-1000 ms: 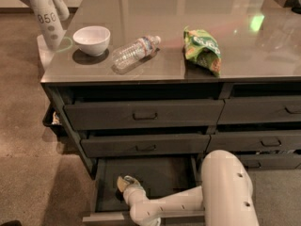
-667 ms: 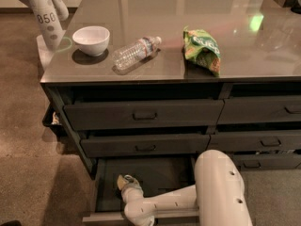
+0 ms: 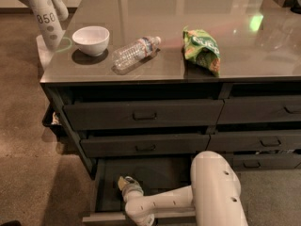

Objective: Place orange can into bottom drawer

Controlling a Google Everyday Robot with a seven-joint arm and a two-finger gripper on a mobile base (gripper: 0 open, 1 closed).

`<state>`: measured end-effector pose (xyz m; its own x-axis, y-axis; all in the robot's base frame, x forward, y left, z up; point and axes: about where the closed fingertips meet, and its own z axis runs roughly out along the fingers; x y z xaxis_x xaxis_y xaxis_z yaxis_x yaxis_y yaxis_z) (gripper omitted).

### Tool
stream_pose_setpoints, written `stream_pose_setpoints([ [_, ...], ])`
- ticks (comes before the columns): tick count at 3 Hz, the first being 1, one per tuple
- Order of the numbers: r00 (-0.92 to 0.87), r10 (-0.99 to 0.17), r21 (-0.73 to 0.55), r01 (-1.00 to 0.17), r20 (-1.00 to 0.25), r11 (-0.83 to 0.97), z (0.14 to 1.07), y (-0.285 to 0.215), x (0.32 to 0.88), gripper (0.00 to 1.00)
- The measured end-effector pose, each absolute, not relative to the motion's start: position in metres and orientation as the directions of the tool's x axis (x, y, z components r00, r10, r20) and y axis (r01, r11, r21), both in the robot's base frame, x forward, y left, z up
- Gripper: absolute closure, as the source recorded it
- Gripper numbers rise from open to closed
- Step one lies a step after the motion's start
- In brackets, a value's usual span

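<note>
On the counter [image 3: 141, 72], near the front-left corner: a white bowl [image 3: 91, 39], upright. Just right of it, along the front edge: a clear plastic bottle [image 3: 135, 53] lying on its side. Further right, about mid-front edge: a crumpled green snack bag [image 3: 202, 51]. Beyond the left edge: a white spotted post [image 3: 44, 13] marked 050.

Below the front edge, left column: top drawer [image 3: 141, 114] and middle drawer [image 3: 146, 146], both shut or nearly so. Lowest of that column: the bottom drawer [image 3: 101, 192], pulled out, dark inside.

Reaching into it from the right: a white arm [image 3: 164, 202], with the gripper [image 3: 128, 186] low inside, toward the left end. At its tip: a small pale-orange patch, seemingly the orange can [image 3: 122, 181], inside the bottom drawer. The gripper stands slightly open and is opening; cannot tell whether gripping the can.
</note>
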<state>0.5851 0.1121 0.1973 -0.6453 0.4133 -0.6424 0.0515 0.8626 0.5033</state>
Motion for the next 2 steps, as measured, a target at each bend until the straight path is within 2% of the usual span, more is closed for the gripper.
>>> stream_pose_setpoints([
  [2, -0.656, 0.430, 0.558, 0.016, -0.620, 0.829, 0.1916, 0.1166, 0.5846, 0.36],
])
